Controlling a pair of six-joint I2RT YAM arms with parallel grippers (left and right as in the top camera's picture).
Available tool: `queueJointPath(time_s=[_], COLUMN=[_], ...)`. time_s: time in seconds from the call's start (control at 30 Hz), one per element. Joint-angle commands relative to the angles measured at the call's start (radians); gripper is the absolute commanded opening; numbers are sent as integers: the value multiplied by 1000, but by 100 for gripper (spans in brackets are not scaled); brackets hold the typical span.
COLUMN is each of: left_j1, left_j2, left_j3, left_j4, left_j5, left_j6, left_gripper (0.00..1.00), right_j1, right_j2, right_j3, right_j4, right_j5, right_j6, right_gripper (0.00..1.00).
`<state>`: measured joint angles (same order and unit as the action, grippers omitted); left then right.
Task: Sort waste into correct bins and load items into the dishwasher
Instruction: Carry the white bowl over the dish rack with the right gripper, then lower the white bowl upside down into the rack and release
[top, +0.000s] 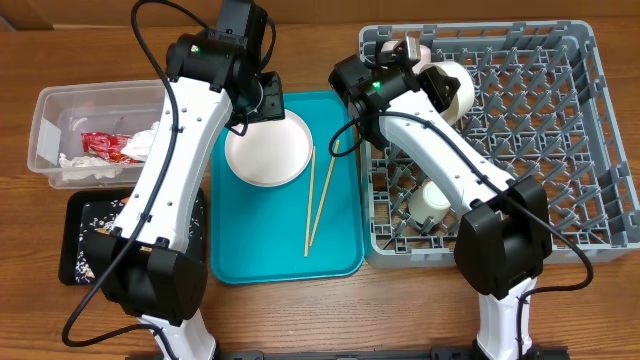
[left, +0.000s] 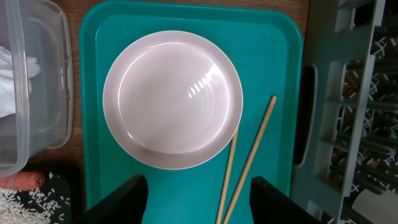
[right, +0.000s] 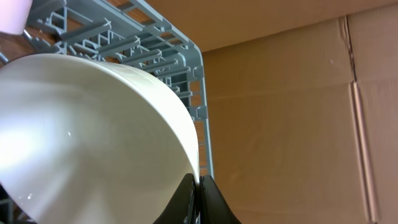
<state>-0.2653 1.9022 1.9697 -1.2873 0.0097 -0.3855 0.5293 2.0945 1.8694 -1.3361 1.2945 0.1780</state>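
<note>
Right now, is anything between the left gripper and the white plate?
Nothing visible. The left gripper hangs open directly above the white plate on the teal tray. The chopsticks lie to the plate's right, one tip at its rim, not over it.

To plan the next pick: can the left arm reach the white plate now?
Probably yes: the left gripper hangs open above the white plate, nothing covers it; the chopsticks lie beside its rim. The right gripper grips a white bowl.
</note>
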Motion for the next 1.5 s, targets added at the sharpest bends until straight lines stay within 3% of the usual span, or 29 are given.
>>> queueJointPath(time_s=[0.0,0.5,1.47], left_j1=[11,10,10], left_j2=[7,7,7], left_j3=[-5,-5,-5], left_j4=[-1,-6,-10], left_j5=[-17,-17,-21], left_j6=[15,15,16], left_gripper=[55,55,57], right_j1=[-8,-33,-2], right_j2=[-3,-2,-2], right_j3=[-3,-129,-148], right_j4=[5,79,106], right_j5=[37,29,-119], right_j6=[-74,-74,-96], right_gripper=[4,4,4])
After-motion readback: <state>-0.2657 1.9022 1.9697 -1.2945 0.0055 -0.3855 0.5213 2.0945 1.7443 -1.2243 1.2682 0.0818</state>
